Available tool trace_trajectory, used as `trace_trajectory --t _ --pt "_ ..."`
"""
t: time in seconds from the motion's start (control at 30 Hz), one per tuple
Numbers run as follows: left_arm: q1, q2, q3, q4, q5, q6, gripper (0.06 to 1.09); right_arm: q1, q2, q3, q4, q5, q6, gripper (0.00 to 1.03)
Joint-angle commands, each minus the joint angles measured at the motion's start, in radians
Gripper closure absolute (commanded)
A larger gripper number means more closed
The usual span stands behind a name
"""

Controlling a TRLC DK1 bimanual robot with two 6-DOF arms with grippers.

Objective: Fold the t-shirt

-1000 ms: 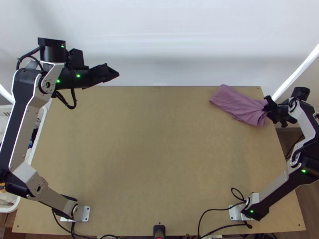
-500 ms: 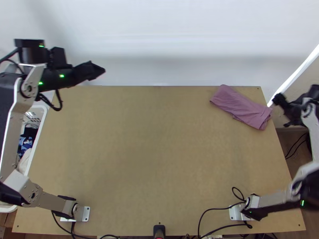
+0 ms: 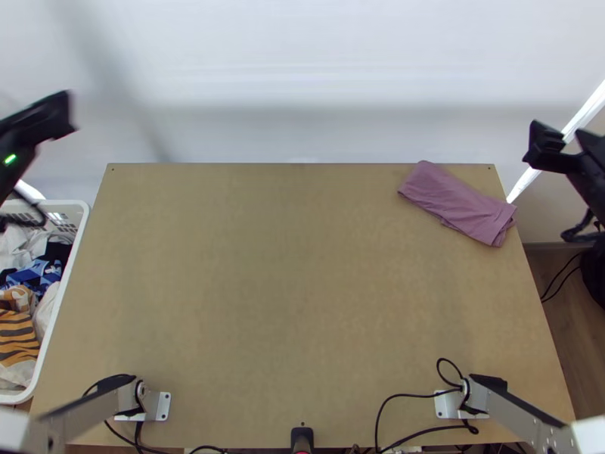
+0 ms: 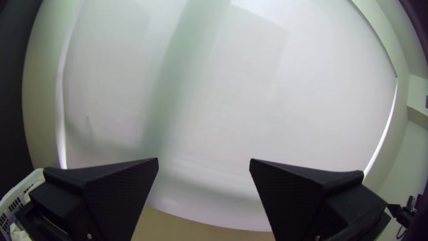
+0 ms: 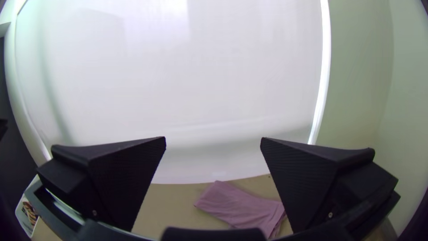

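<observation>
The mauve t-shirt (image 3: 457,203) lies folded into a narrow flat bundle at the table's far right corner, touched by neither gripper. In the top view my left gripper (image 3: 62,115) is at the left edge, beyond the table's far left corner. My right gripper (image 3: 560,136) hangs past the right edge, up and to the right of the cloth. The left wrist view has my left gripper (image 4: 204,163) open with nothing between its fingers. In the right wrist view my right gripper (image 5: 213,140) is likewise open and empty, with the t-shirt (image 5: 240,206) farther off on the table.
A white basket (image 3: 66,280) of mixed clothes stands along the table's left side. Black cables (image 3: 408,399) run over the near edge of the wooden table (image 3: 295,287). A white sheet (image 3: 302,76) hangs behind the far edge.
My right gripper has let go of the t-shirt's right end and moved away to the right and up the picture. My left arm has swung left, uncovering the basket. The cloth's right end lies flatter.
</observation>
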Motion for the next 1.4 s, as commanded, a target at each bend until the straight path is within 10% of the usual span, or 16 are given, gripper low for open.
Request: trace_trajectory --t 0.0,0.77,1.37 --pt "0.079 -0.152 -0.21 0.139 -0.012 0.029 0.09 0.045 -0.089 0.011 0.012 0.001 -0.037 0.04" --pt "0.317 -0.818 -1.454 0.945 -0.033 0.202 0.09 0.12 -0.689 -1.05 0.478 0.002 -0.033 0.05" --pt "0.203 -1.2 -1.765 0.751 -0.032 0.308 0.09 0.242 -0.781 -1.44 0.763 0.102 -0.013 0.05"
